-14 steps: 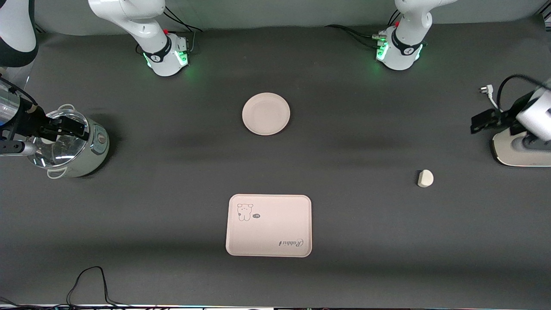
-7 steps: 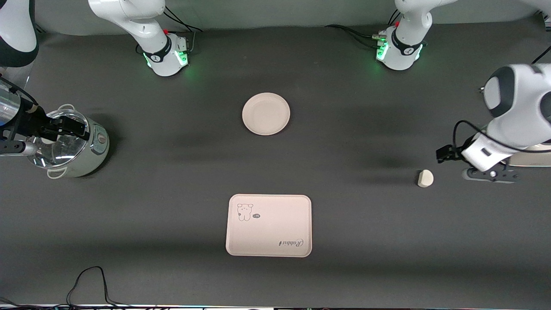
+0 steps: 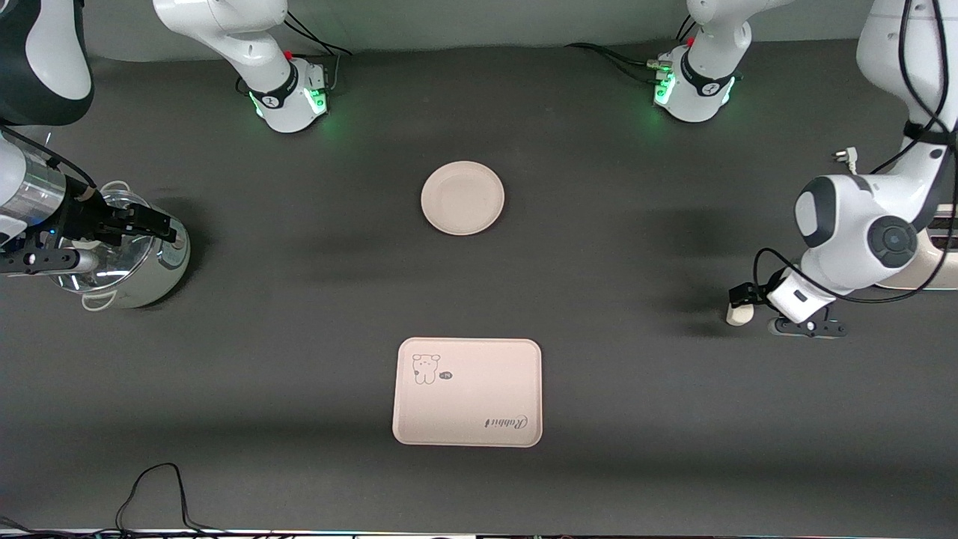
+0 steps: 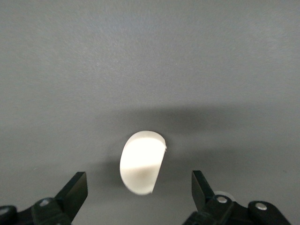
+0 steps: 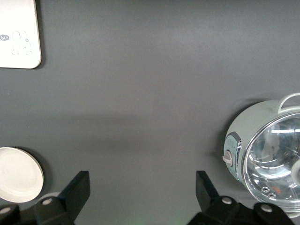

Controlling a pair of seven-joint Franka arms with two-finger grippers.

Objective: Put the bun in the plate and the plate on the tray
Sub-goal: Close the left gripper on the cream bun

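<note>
The bun (image 3: 739,316) lies on the dark table toward the left arm's end. My left gripper (image 3: 744,295) hangs open just over it. In the left wrist view the bun (image 4: 142,161) sits between the two spread fingertips (image 4: 75,191), untouched. The round plate (image 3: 462,198) rests mid-table, farther from the front camera than the tray (image 3: 467,391) with the bear drawing. My right gripper (image 3: 142,224) waits open over a pot at the right arm's end. The right wrist view shows the gripper (image 5: 140,192) empty, with the plate (image 5: 18,174) and a corner of the tray (image 5: 18,33).
A pale green pot with a glass lid (image 3: 123,258) stands at the right arm's end and also shows in the right wrist view (image 5: 267,154). A white appliance (image 3: 935,273) sits at the left arm's end. A black cable (image 3: 150,486) loops near the front edge.
The left arm has swung in from the table's end and come down until its open gripper is over the bun. The right gripper has shifted slightly over the pot.
</note>
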